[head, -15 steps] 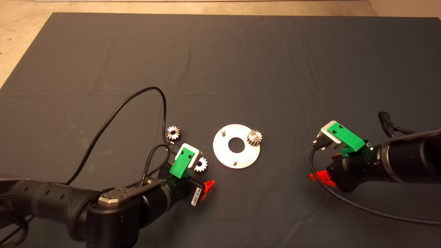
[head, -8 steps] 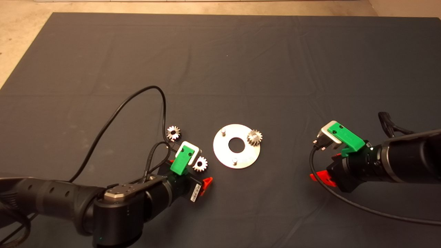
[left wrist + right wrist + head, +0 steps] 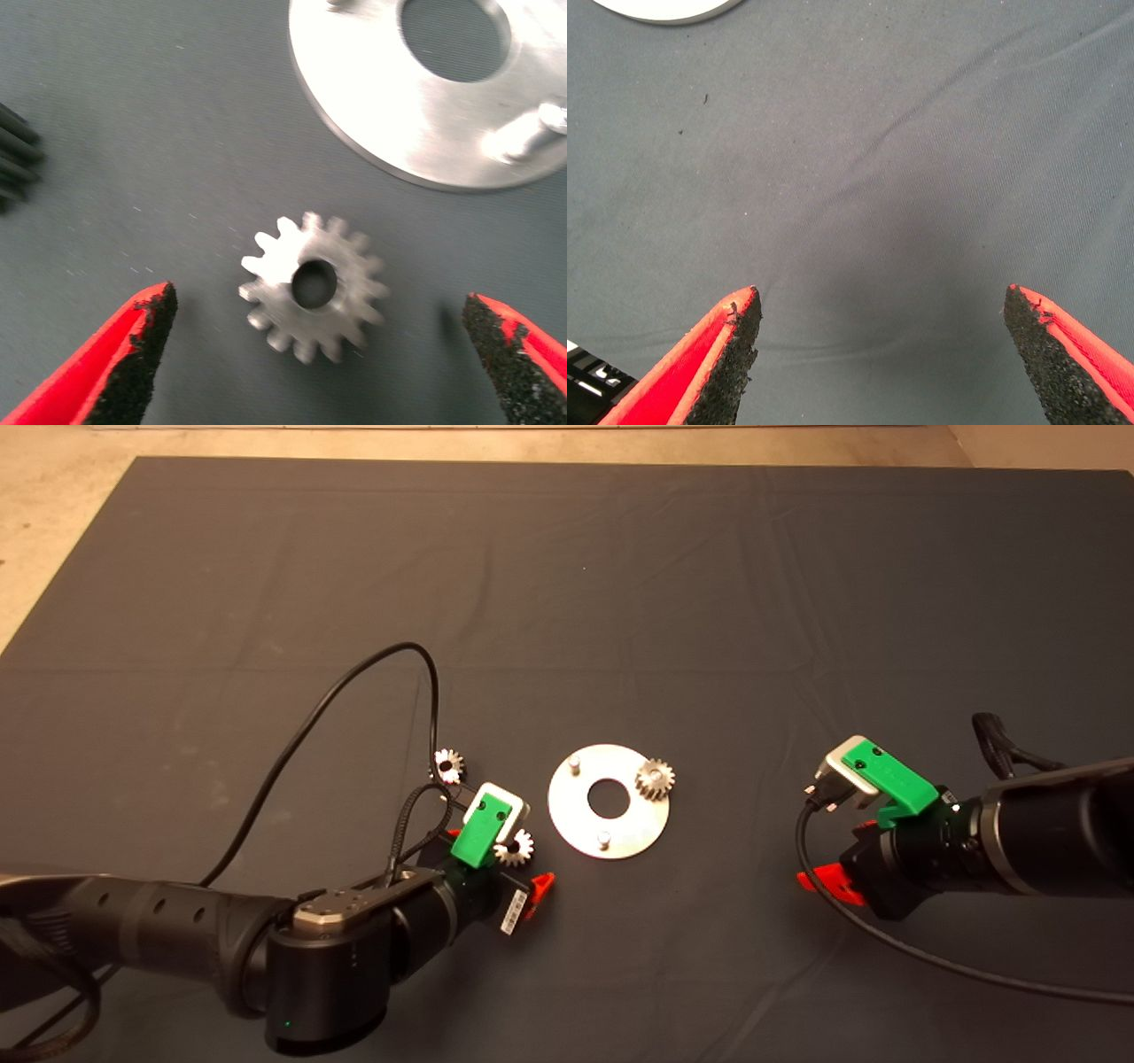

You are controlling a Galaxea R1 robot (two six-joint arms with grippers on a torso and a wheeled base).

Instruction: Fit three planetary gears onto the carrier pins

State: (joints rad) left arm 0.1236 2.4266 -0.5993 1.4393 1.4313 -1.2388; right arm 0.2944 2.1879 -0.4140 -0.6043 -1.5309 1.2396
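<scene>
Edging forward over the last second, the left gripper (image 3: 314, 354) now hangs directly above a loose planetary gear (image 3: 312, 286) lying flat on the dark mat (image 3: 620, 584), just beside the shiny carrier disc (image 3: 608, 801), its red fingers (image 3: 133, 341) spread wide on either side of the gear and touching nothing. A second loose gear (image 3: 448, 764) has not shifted and lies a little farther from the disc, by the arm's black cable (image 3: 310, 726). One gear (image 3: 656, 778) already sits on a pin at the disc's right rim, while two carrier pins (image 3: 574, 763) stand bare. The right gripper (image 3: 881, 354) waits well off to the disc's right, fingers less widely spread over bare mat. The risk from here looks like a poor pinch: closing off-centre on the toothed rim could tip or flick the small gear, or the pads could drag it against the disc's edge and shift the pins out of line.
</scene>
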